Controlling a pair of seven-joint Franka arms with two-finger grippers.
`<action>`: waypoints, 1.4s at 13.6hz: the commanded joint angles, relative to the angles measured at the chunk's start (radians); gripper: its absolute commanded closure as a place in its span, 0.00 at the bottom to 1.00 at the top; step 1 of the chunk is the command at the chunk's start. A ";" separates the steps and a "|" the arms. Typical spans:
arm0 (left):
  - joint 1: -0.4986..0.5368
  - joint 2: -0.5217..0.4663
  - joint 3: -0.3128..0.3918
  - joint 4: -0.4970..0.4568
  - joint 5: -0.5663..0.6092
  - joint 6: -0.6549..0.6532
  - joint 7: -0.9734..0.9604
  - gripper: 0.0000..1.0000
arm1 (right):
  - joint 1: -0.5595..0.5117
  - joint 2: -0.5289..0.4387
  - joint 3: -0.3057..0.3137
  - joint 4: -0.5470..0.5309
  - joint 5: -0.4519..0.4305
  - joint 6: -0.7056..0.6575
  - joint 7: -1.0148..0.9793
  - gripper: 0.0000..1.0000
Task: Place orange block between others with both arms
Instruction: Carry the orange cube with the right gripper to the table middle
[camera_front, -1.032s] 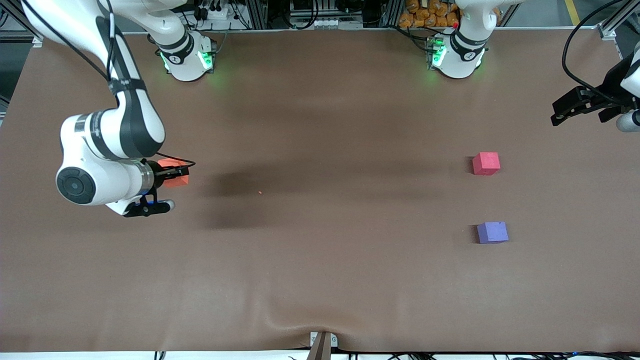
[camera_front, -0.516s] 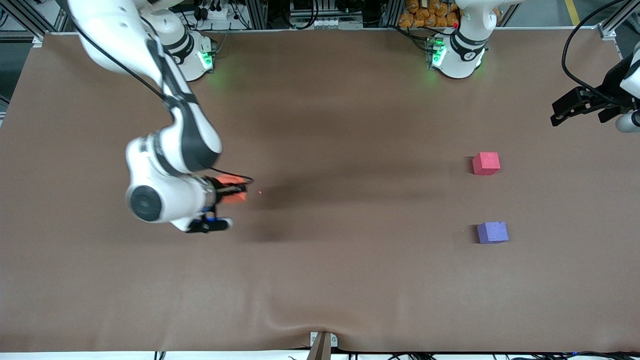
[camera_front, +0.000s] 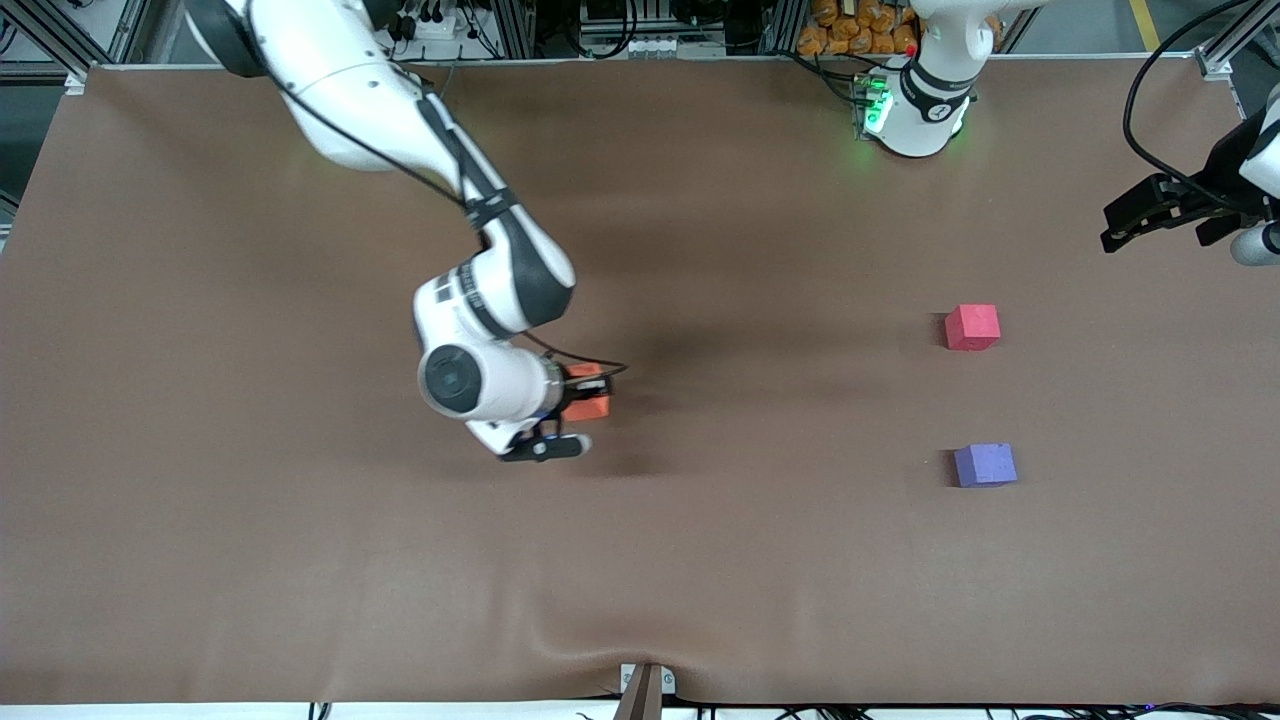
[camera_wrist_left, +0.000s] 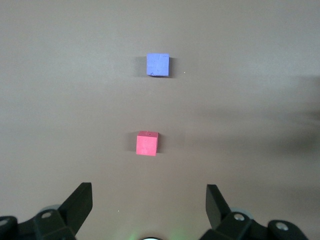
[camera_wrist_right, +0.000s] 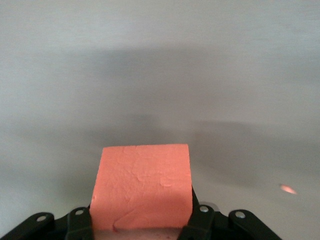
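Front view: we're gripping the orange block (camera_front: 588, 393) in the right gripper (camera_front: 590, 392), jaws clamped on its sides, over mid-table. The red-pink cube (camera_front: 972, 327) and purple-blue cube (camera_front: 985, 465) are sitting toward the left arm's end. Left gripper (camera_front: 1150, 213) is waiting there, wide open, empty, much nearer them. All three: matte foam-like cubes.

This is a robotics lab. A wide brown-covered worktop (camera_front: 300, 560) fills the frame, with two white jointed arms rising from it; the visible round base (camera_front: 915, 115) at the upper right glows green. Along the top edge run aluminium frame rails (camera_front: 520, 25), a power strip (camera_front: 430, 25) and bundled black cables (camera_front: 610, 20). More cables (camera_front: 1150, 90) loop at the upper right.
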 joint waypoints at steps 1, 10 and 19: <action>0.010 0.003 -0.005 0.009 -0.012 -0.007 0.014 0.00 | 0.071 0.052 -0.012 0.041 0.030 0.069 0.020 1.00; 0.009 0.005 -0.005 0.003 -0.011 -0.010 0.014 0.00 | 0.159 0.136 -0.014 0.070 0.027 0.218 0.175 1.00; 0.010 0.005 -0.005 0.008 -0.014 -0.009 0.014 0.00 | 0.168 0.132 -0.017 0.072 -0.013 0.212 0.249 0.00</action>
